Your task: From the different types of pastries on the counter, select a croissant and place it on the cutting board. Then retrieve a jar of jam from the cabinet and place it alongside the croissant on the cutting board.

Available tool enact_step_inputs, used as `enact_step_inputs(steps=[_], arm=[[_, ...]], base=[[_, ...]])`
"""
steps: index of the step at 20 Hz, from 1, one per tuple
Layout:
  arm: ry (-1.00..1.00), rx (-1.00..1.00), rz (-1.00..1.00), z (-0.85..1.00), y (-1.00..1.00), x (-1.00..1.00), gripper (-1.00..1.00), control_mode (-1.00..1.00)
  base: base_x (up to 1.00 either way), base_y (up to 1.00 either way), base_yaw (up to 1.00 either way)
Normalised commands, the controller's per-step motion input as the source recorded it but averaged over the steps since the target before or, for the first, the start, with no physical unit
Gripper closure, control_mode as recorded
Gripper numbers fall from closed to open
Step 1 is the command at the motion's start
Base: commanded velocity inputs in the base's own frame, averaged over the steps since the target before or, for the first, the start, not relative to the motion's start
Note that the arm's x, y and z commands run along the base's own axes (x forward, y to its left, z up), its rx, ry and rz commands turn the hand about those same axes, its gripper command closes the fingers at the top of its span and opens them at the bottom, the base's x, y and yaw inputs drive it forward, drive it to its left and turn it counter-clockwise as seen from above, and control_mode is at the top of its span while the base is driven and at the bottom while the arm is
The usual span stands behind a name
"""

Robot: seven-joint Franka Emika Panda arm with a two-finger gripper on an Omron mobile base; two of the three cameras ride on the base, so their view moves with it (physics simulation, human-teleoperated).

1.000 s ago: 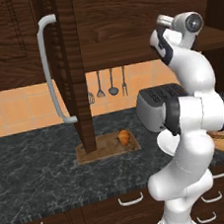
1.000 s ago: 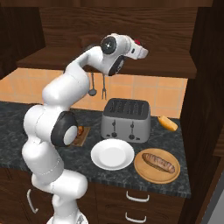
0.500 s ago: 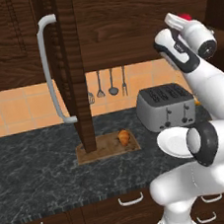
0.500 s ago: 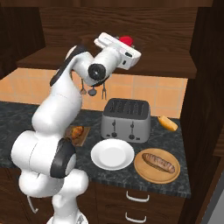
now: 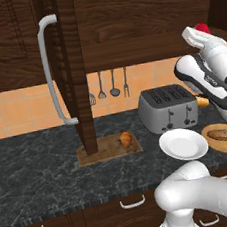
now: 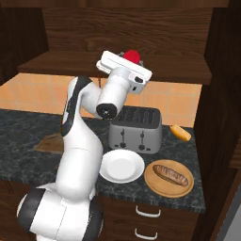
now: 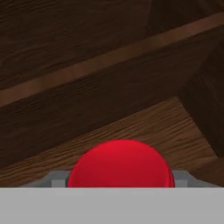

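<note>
While the croissant (image 5: 125,137) already lies on the cutting board (image 5: 107,150), the jar of jam (image 6: 131,56) is high up at the hand, just above the dark shelf of the cabinet (image 5: 140,26). Its red lid shows between the two grey finger parts in the hand view, so I judge that the gripper (image 7: 121,175) is closed on the jar; the glass body itself is hidden.

For the coming move, the important relation is between the jar and the board. In the left base view the board is low on the counter (image 5: 37,175), far to the left of the gripper and well below it, partly behind the open cabinet door (image 5: 72,70). The toaster (image 5: 167,108) stands between them on the worktop. I think the hand must go down and to the robot's left, passing in front of the toaster, and it must not hit the edge of the door.

The board's long axis runs left to right along the counter. The croissant sits near its right end, with its long axis pointing roughly front to back. The free place for the jar is just beside it, but the door hides a narrow strip of the left part.

The white plate (image 6: 122,166) and the loaf (image 6: 173,174) on its round disc are nearer to the robot.
</note>
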Motion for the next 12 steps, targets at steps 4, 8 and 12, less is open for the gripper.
enact_step_inputs(steps=[4,8,12], arm=[[-0.02,-0.11,0.05,0.04,0.99,-0.78,1.0,-1.0],[0.11,-0.16,0.09,0.0,0.83,-0.2,1.0,-1.0],[0.09,-0.08,0.09,0.0,0.46,-0.51,1.0,-1.0]], base=[[0.0,0.0,0.0],[0.0,0.0,0.0],[0.0,0.0,0.0]])
